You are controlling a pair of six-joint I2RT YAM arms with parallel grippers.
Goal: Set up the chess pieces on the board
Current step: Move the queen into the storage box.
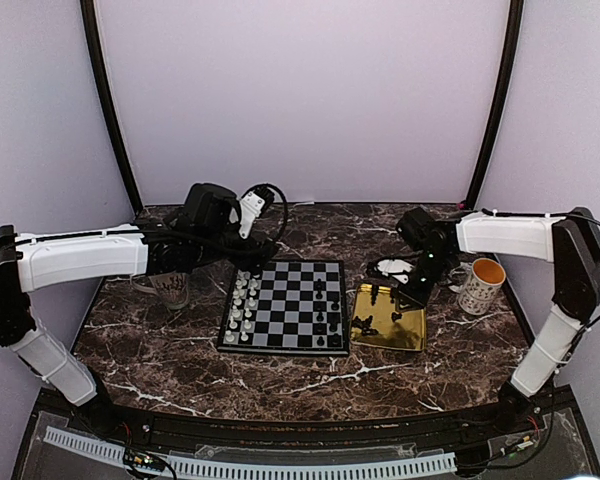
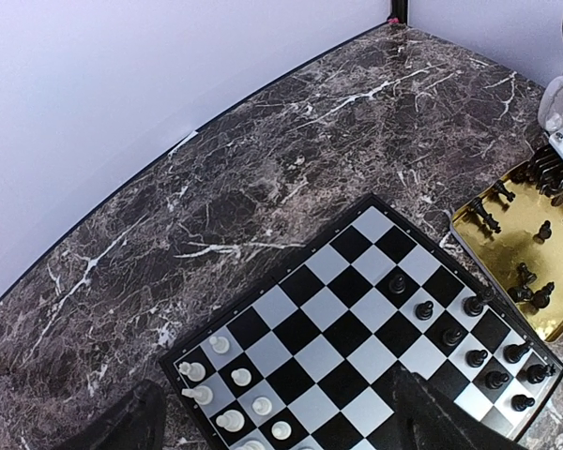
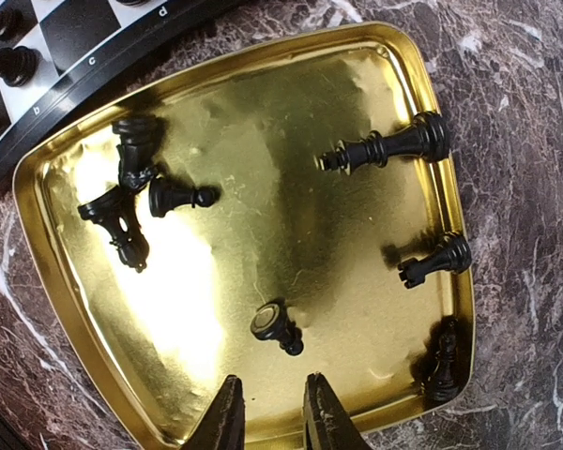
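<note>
The board (image 1: 280,335) lies mid-table. Pale chess pieces (image 1: 242,300) fill its left side and several black chess pieces (image 1: 325,310) stand on its right side. In the left wrist view the pale pieces (image 2: 230,375) sit near and the black ones (image 2: 422,309) further right. My left gripper (image 2: 277,394) hovers open above the board's back left corner, nothing between its fingers. Several black pieces lie on the gold tray (image 3: 263,94), among them a pawn (image 3: 277,326), a rook (image 3: 436,261) and a tall piece (image 3: 385,148). My right gripper (image 3: 272,380) hangs over the tray's back right part, jaws slightly parted and empty, the pawn just beyond its tips.
The gold tray (image 1: 412,340) sits right of the board. A white mug (image 1: 480,285) with an orange inside stands further right. A cup (image 1: 170,288) stands left of the board, under my left arm.
</note>
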